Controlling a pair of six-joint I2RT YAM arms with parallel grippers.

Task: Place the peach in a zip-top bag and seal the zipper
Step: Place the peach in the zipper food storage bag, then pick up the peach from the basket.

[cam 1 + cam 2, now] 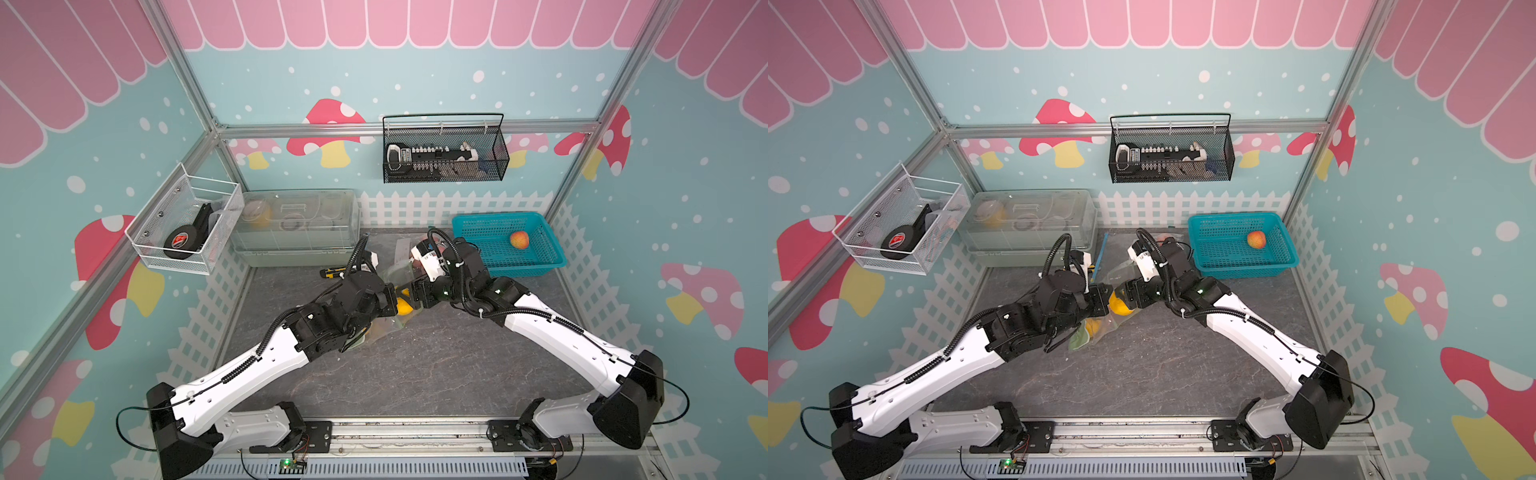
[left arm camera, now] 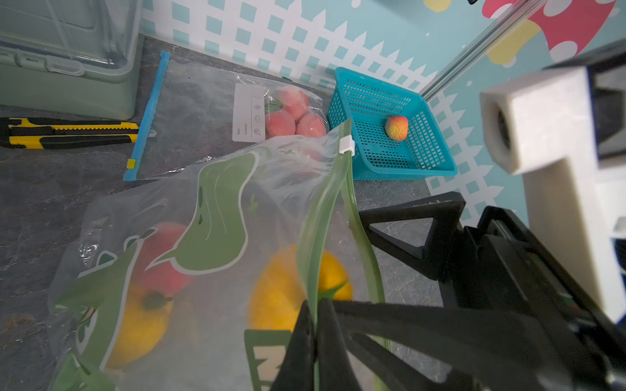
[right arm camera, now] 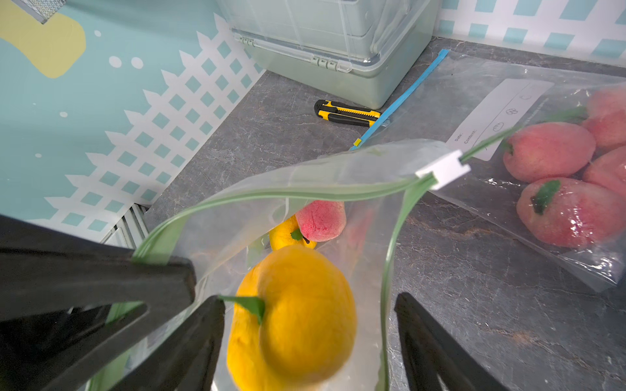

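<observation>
The clear zip-top bag [image 3: 271, 182] with a green zipper lies on the table, mouth open, its white slider [image 3: 443, 169] at the far end of the track. My left gripper [image 2: 315, 306] is shut on one green zipper lip and holds it up. A yellow peach [image 3: 294, 315] with a green leaf sits just inside the mouth. My right gripper [image 3: 310, 299] is open, with one finger on each side of the peach and a gap on one side. Deeper in the bag lie a pink peach [image 3: 320, 220] and another yellow one. In both top views the two grippers meet over the yellow peach [image 1: 404, 306].
A second clear bag with a blue zipper [image 2: 149, 111] holds several pink peaches [image 2: 291, 115] just behind. A teal basket [image 1: 482, 249] at the back right holds one peach [image 1: 519, 240]. A yellow utility knife [image 2: 67, 132] lies by a lidded clear box [image 1: 295, 224].
</observation>
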